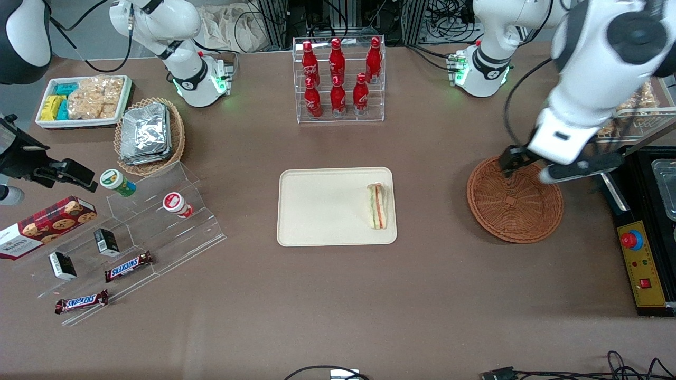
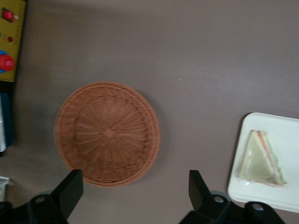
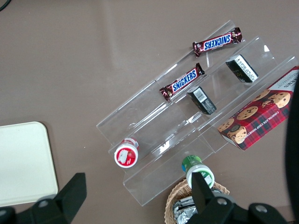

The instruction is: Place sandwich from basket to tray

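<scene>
Front view showed the sandwich lying in the tray, at the tray's end nearest the basket. The gripper hovered above the basket with fingers spread wide, holding nothing. The basket sat on the desk beside the tray.

"SNICKERS" is printed on two chocolate bars, and "WALKERS" on the red tartan cookie box.
</scene>
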{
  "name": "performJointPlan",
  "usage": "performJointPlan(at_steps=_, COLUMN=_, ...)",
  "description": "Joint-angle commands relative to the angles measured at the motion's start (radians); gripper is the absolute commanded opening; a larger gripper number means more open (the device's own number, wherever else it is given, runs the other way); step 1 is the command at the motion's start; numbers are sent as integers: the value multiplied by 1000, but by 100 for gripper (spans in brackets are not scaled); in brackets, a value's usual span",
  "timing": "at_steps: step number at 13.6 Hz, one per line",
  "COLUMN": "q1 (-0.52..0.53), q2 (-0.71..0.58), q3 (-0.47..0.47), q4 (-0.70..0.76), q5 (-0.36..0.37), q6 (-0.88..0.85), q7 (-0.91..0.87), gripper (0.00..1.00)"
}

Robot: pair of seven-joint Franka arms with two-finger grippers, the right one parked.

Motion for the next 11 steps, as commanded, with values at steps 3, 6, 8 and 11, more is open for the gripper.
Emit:
performJointPlan(at_steps=3, q1=-14, q2=-39, q3=143, q4=-9, q5=-36, q6=-55, q7=174, gripper=100)
performJointPlan(at_steps=6, q1=-13, q2=-27, q3=149, q4=55, q5=-36, q6=-119, q7=187, gripper=100)
performJointPlan(at_steps=8, q1=-13, q2=-25, q3=149, q4=65, q5=-39, q6=-125, q7=187, gripper=100)
performJointPlan(at_steps=11, q1=-13, q2=-21, q3=149, q4=80, q5=-65, q6=-136, q7=193, gripper=100)
